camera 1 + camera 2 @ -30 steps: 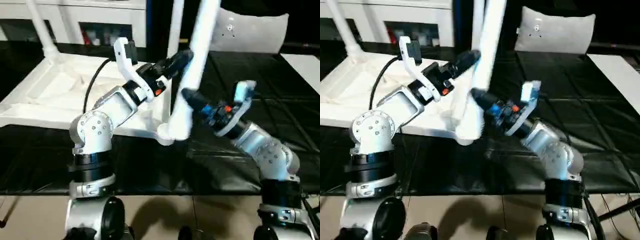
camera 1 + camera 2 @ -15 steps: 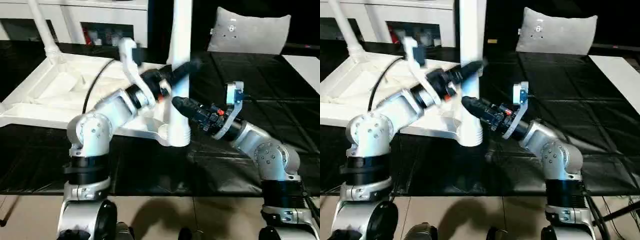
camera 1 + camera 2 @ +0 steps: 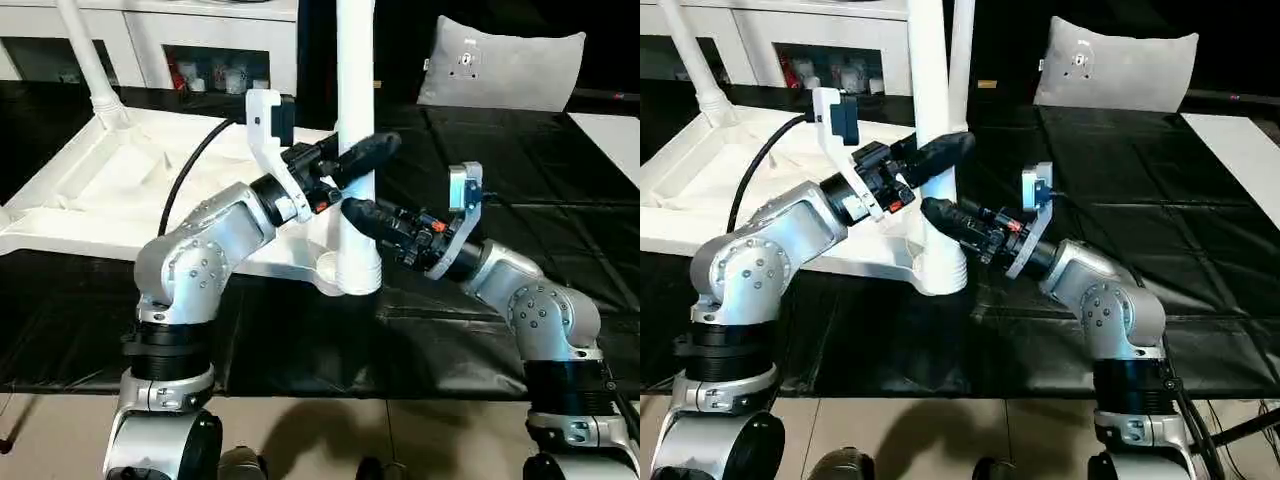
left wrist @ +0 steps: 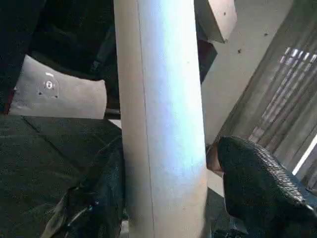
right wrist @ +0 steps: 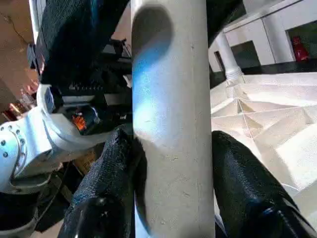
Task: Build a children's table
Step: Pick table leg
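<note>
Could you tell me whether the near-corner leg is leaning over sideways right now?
No, the leg is held upright beside its corner socket.

Upper ends of both upright legs (image 3: pixel 355 110) (image 3: pixel 85 55), cut off by the frame edge.

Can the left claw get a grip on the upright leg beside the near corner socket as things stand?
Probably yes: the left claw already straddles the leg, a finger on each side, above the right claw clamped lower down.
</note>
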